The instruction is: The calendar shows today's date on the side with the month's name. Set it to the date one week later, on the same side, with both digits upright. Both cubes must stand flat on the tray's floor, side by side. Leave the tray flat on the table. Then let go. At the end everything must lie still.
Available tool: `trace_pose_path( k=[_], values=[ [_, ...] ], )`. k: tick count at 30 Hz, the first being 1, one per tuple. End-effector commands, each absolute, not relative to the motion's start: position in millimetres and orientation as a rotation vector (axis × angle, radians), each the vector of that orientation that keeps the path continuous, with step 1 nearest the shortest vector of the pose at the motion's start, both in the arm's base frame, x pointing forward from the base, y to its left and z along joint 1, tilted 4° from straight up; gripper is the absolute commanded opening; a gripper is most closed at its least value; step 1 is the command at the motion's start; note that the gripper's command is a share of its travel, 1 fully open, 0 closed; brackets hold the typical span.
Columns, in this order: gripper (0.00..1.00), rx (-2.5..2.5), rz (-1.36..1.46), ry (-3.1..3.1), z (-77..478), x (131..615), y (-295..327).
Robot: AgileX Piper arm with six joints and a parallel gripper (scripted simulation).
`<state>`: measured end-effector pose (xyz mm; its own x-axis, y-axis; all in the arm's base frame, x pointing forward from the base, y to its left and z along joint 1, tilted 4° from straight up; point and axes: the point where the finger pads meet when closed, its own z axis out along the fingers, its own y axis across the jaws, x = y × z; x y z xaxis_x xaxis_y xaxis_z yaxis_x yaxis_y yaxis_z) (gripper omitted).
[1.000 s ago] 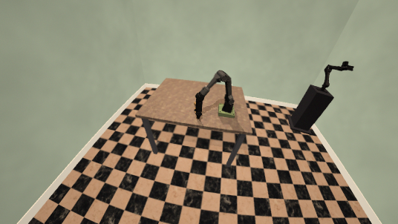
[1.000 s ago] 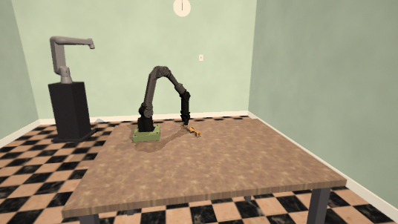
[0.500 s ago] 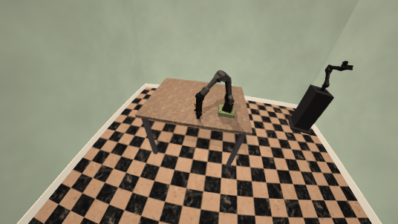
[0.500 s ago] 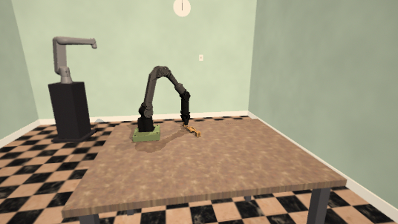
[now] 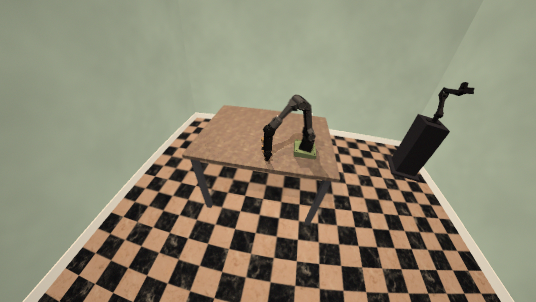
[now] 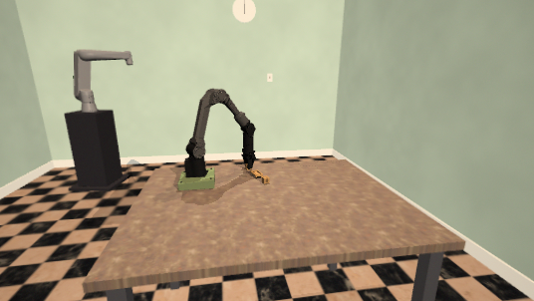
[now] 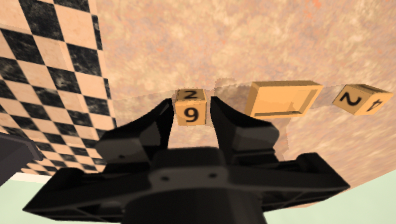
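Observation:
In the wrist view a wooden cube (image 7: 190, 107) sits on the table between my gripper's (image 7: 191, 102) fingers, showing a 9 toward the camera and a 2 on the face above it. The fingers stand open, with a narrow gap on each side of the cube. The empty wooden tray (image 7: 284, 99) lies to its right with its hollow facing the camera. A second cube (image 7: 362, 99), tilted and showing a 2 and a 4, lies right of the tray. In the exterior view the gripper (image 6: 249, 163) points down beside the small tray and cubes (image 6: 259, 175). The month's name is not visible.
The arm's green base (image 6: 196, 179) stands on the table just left of the tray. The table's near edge (image 7: 107, 100) runs close to the left of the cube in the wrist view. A second robot on a black pedestal (image 6: 94, 145) stands on the floor away from the table.

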<state>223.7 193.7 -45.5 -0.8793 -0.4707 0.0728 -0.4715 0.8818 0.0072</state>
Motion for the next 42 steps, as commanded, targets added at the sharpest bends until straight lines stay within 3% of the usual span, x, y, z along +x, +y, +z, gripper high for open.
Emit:
trace_pose_path(
  k=[1, 12, 27, 37, 38, 42],
  values=[
    [0.6, 0.746, 0.018, -2.973, -47, 223, 193],
    [0.6, 0.748, 0.014, -2.98, -37, 225, 195],
    [0.6, 0.747, 0.014, -2.98, 34, 229, 196],
    [0.6, 0.747, 0.016, -2.977, 44, 230, 196],
    [1.0, 0.747, 0.016, -2.977, 44, 230, 196],
    [1.0, 0.747, 0.016, -2.977, 44, 230, 196]
  ],
)
